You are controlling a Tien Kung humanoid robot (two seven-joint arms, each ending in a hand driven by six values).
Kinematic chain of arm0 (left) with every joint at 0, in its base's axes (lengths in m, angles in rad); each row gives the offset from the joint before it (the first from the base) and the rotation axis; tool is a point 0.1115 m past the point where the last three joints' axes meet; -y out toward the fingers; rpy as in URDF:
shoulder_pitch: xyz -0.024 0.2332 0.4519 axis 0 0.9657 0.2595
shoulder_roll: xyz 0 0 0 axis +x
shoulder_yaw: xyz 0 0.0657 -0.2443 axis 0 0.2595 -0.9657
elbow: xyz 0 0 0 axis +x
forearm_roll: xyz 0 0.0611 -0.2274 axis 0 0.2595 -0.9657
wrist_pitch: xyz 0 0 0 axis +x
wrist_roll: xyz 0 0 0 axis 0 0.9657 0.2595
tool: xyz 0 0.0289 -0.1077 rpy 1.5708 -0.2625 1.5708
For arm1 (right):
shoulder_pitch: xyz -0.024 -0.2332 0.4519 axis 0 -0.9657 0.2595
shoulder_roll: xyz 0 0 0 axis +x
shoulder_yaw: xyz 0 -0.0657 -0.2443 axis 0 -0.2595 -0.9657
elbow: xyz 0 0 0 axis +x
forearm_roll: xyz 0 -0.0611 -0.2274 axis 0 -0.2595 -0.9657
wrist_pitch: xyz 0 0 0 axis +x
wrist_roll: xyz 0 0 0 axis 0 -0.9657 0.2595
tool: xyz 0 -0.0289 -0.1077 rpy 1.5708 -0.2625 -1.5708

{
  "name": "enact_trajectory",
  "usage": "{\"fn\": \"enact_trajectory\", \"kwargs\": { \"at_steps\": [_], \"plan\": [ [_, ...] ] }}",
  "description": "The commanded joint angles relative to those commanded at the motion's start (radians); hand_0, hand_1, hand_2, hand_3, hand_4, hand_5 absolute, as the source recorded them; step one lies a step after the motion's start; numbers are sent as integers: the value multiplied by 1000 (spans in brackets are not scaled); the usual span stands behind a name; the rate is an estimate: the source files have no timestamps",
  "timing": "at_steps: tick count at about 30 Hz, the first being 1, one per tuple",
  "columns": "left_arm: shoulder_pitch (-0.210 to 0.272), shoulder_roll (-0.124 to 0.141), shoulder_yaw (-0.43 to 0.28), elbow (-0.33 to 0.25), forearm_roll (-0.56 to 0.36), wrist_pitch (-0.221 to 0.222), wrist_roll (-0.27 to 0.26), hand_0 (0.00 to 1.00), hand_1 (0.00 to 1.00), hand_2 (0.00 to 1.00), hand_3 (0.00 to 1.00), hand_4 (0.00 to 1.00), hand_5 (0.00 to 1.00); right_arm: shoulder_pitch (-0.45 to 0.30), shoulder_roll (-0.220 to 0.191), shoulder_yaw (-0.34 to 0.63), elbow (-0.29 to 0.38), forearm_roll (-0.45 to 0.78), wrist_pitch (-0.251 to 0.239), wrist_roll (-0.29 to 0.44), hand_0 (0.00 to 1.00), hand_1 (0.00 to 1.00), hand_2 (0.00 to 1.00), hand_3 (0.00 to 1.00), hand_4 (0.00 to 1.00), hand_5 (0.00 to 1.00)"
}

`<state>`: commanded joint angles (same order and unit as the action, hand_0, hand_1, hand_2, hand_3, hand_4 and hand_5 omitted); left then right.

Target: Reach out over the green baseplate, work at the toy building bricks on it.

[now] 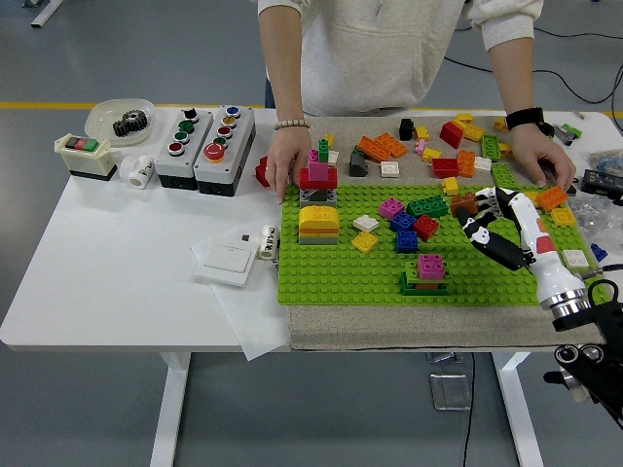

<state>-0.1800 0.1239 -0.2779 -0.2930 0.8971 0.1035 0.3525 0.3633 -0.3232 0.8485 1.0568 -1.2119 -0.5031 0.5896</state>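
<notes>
The green baseplate (341, 277) lies on a grey mat in the head view. On it stand a red and magenta tower (318, 175), a yellow-orange-grey stack (317, 222), a cluster of blue, red, magenta and green bricks (411, 222), and a magenta brick on a green base (426, 273). My right hand (475, 216), white with black fingers, reaches in from the lower right over the plate's right part. Its fingers are curled on a small brown brick (461, 204), just right of the cluster. My left hand is out of view.
A person stands at the far side. One hand (287, 161) rests by the tower, the other (545, 161) among loose bricks (428, 146) beyond the plate. Button boxes (204, 141), a bowl with a gear (122, 122) and a white switch plate (226, 261) lie left.
</notes>
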Motion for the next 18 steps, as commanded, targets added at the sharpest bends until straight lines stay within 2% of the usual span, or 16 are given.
{"fn": "enact_trajectory", "kwargs": {
  "at_steps": [3, 4, 9, 10, 15, 16, 18],
  "plan": [
    [0, 0, -3, 0, 8, -2, 0, 491, 577, 645, 580, 608, 679, -11, 15, 0, -24, 19, -28, 56, 446, 377, 453, 449, 686, 323],
    [0, -1, -3, -1, 8, -2, -1, 495, 580, 643, 580, 608, 680, -17, 24, 4, -35, 32, -40, 56, 604, 445, 483, 459, 692, 321],
    [0, -1, -3, -1, 6, -1, -2, 495, 580, 643, 580, 608, 680, -30, 47, 13, -58, 89, -66, 56, 604, 445, 483, 459, 692, 321],
    [-1, -1, -2, -1, 4, -1, -2, 493, 579, 642, 580, 603, 680, -33, 53, 16, -61, 101, -68, 56, 731, 535, 556, 469, 702, 338],
    [-3, -1, 1, -1, 0, 0, -4, 493, 579, 642, 580, 603, 680, -43, 65, 20, -65, 118, -60, 56, 731, 535, 556, 469, 702, 338],
    [-3, -1, 1, -1, 0, 0, -4, 494, 579, 640, 579, 603, 682, -44, 66, 20, -65, 119, -59, 56, 792, 621, 597, 467, 700, 338],
    [-3, -1, 1, -1, -1, -1, -4, 494, 579, 640, 579, 603, 682, -48, 69, 20, -62, 133, -53, 56, 792, 621, 597, 467, 700, 338]
  ]
}}
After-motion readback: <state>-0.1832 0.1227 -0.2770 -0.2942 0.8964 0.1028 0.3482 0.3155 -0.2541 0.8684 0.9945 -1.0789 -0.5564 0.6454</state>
